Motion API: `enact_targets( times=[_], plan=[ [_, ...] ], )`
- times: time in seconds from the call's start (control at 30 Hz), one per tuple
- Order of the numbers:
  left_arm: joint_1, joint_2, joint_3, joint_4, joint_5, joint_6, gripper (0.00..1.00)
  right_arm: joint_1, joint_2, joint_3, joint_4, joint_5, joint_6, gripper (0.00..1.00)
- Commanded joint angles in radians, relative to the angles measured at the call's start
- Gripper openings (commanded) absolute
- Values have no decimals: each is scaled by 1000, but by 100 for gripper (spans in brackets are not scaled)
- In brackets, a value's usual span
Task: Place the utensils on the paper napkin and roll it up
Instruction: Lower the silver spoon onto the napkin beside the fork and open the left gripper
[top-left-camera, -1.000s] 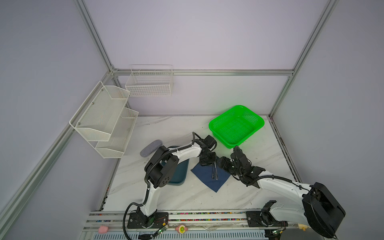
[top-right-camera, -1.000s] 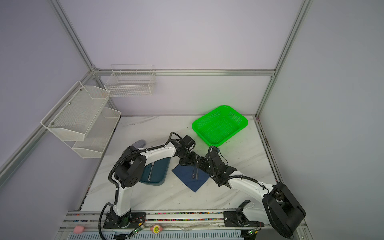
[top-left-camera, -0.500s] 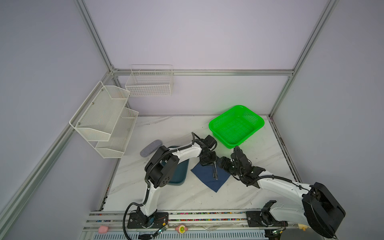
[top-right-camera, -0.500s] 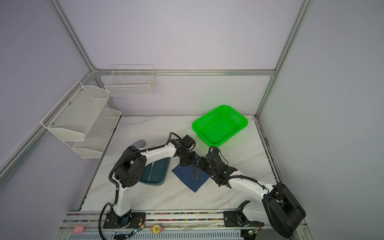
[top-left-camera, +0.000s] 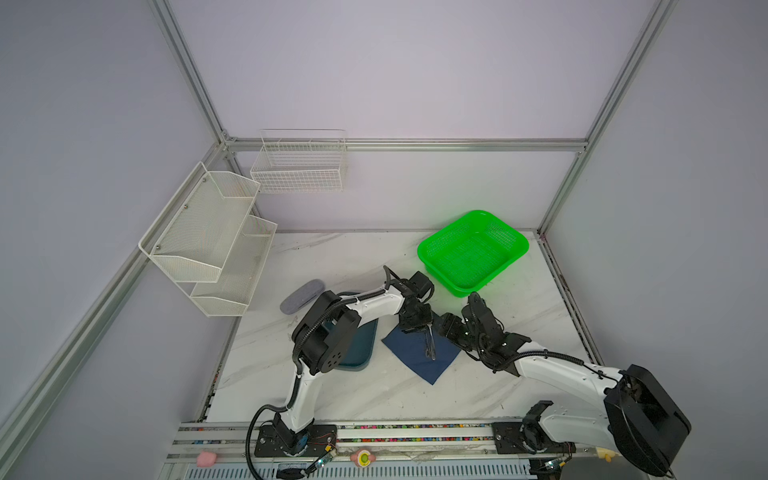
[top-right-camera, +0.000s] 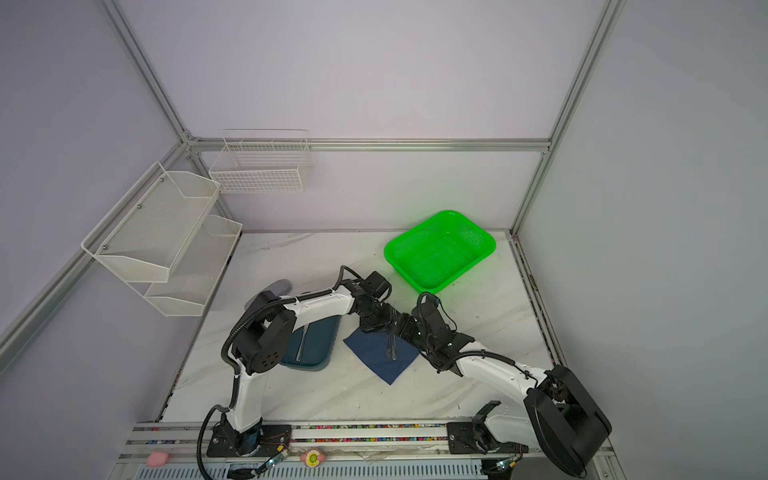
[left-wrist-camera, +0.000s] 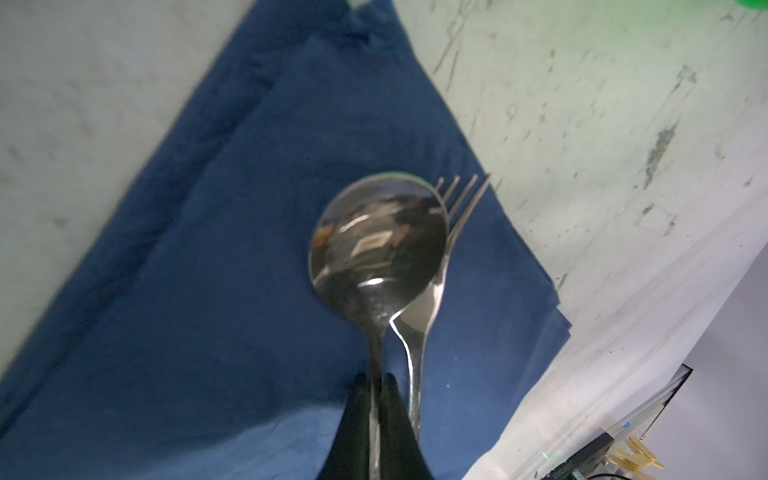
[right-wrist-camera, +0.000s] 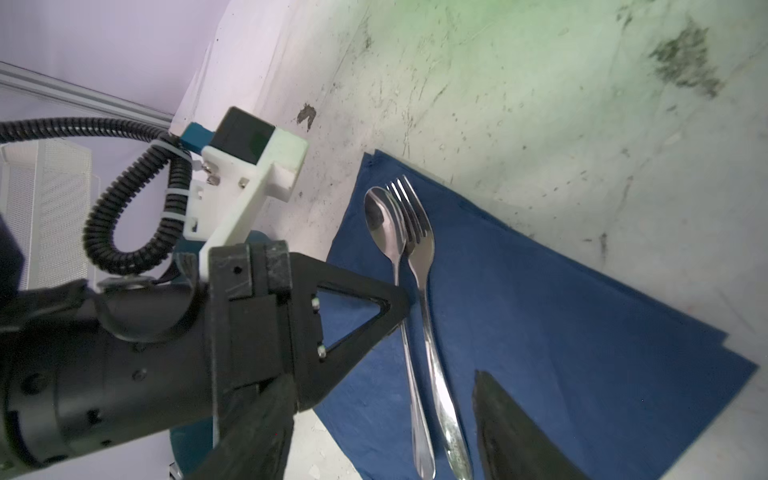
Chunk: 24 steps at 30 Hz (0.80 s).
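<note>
Left gripper (left-wrist-camera: 376, 384) pinches the stiff, likely slippery silver metal spoon (left-wrist-camera: 378, 245) by its handle; right gripper (right-wrist-camera: 382, 386), alongside, gapes empty.

You've got spoon (left-wrist-camera: 378, 245) overlapping fork (left-wrist-camera: 430, 307), parallel on the flat navy napkin (left-wrist-camera: 208, 291); knife (top-right-camera: 301, 341) in teal tray (top-right-camera: 322, 345).

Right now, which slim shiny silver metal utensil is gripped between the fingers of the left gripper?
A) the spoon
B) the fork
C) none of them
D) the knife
A: in the left wrist view the left gripper is shut on the handle of the shiny silver metal spoon, while the silver metal fork lies free beside it on the dark navy blue paper napkin.
</note>
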Motion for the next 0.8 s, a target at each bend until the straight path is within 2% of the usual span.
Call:
enact_targets(
  times=[0.0, 0.37, 0.77],
  plan=[
    [-3, -3, 18, -1, -21, 7, 8, -5, -14, -17, 3, 29, 22, 69],
    [-3, 1, 17, -2, -21, 16, 13, -6, -3, -18, 10, 26, 12, 70],
    [-2, -5, 35, -33, -50, 49, 13, -6, -1, -18, 15, 19, 10, 70]
  ],
)
